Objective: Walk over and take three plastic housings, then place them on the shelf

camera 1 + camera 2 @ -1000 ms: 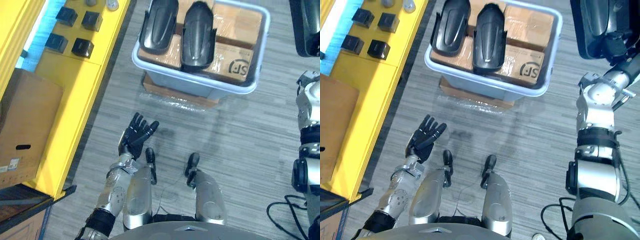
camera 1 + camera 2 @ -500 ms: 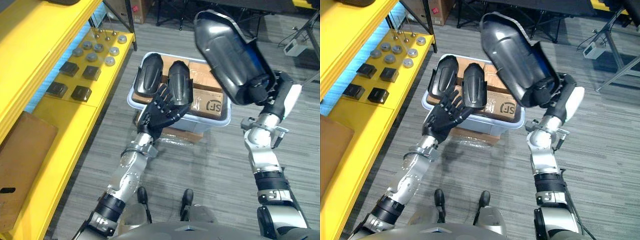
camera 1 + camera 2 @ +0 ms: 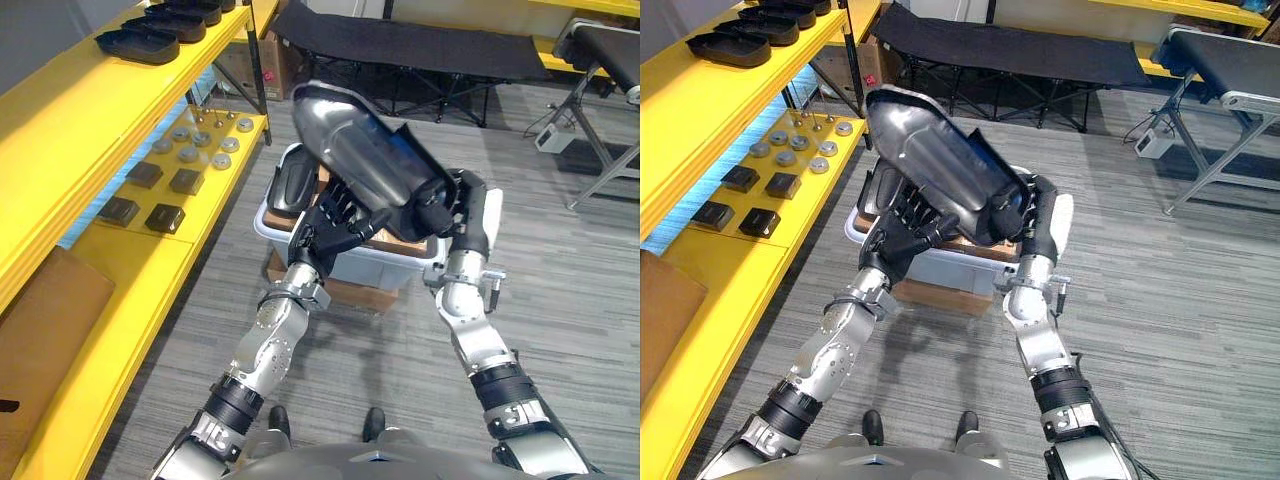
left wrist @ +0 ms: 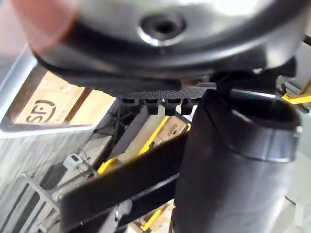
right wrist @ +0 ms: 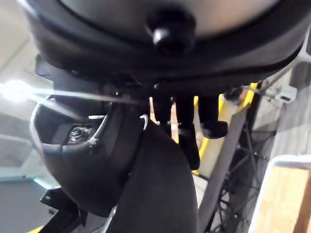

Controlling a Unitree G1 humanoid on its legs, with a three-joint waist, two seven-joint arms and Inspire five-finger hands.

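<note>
On your left runs the yellow shelf (image 3: 90,110). Its upper level carries a row of black moulded shells (image 3: 135,45). The level below holds small black blocks (image 3: 165,217) and round metal discs (image 3: 205,140), and a cardboard box (image 3: 45,320) stands at the near end. Straight ahead on the grey floor (image 3: 560,290), a grey bin (image 3: 365,270) sits on a flat cardboard carton (image 3: 350,297). Inside it are taped cardboard boxes (image 4: 48,104) and a second housing (image 3: 290,185) resting on them at the side nearer the shelf. Behind the bin a black folding cot (image 3: 400,45) stretches across the room. The large black plastic housing (image 3: 365,160) you are carrying is in the air above the bin, tilted so its rounded end points up and towards the shelf. It hides much of the bin from the head camera. Your right hand (image 3: 452,203) is at the housing's lower end with its fingers (image 5: 187,131) curled over the rim, clamped on it. Your left hand (image 3: 330,228) is under the middle of the housing, fingers spread and straight, reaching up to its underside. You cannot tell from these views whether they actually press against it. Between the housing and the shelf are your left hand and arm, and below them the second housing in the corner of the bin.
</note>
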